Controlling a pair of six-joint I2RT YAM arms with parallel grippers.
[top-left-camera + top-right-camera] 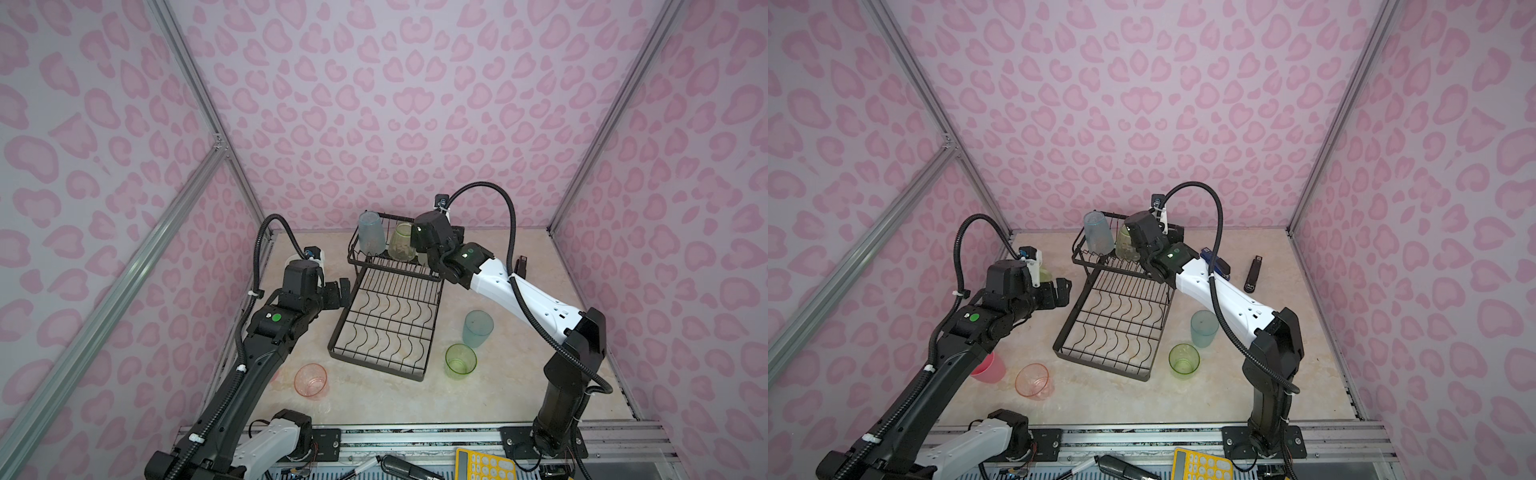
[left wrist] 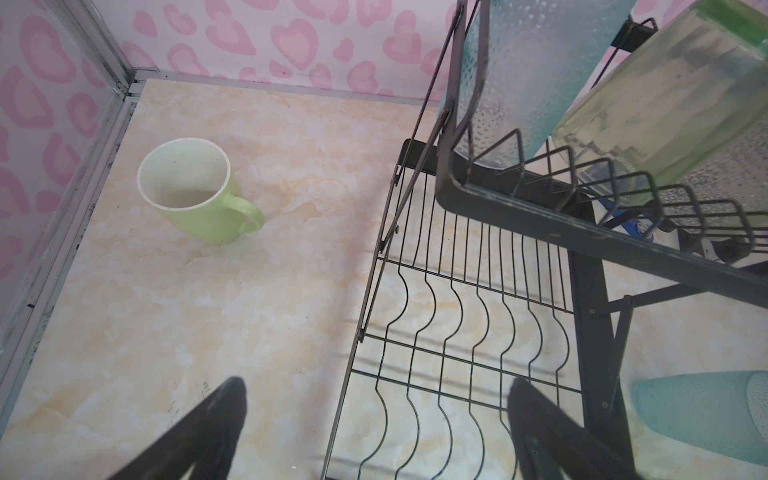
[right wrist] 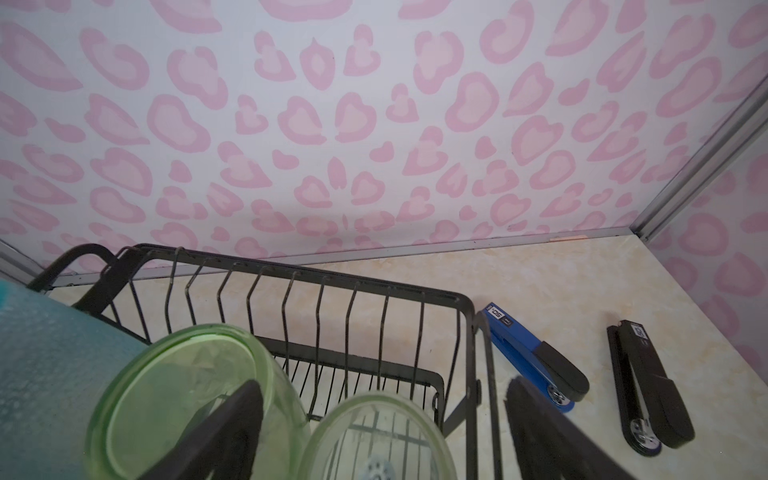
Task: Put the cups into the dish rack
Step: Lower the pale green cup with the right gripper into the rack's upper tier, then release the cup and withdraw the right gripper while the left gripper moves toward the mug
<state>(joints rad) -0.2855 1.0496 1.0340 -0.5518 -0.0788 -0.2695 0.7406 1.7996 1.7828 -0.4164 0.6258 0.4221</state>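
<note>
L gripper point(image 2: 374, 432), jaws apart, hangs by the dish rack point(image 2: 590, 299); mug point(image 2: 195, 195) and pink cups point(image 1: 990, 368) sit on the desk point(image 1: 374, 399) at L. R gripper point(image 3: 382, 419), jaws apart, straddles 1 of 3 basket tumblers point(image 3: 187, 395); blue tumbler point(image 1: 478, 328) and green tumbler point(image 1: 460, 360) stand on the desk at R. Thin plastic looks light, slick, a bit flexy, so prob. best to pinch 1 wall at the rim, gently.

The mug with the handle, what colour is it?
The mug is pale green, clearest in the left wrist view.
</note>
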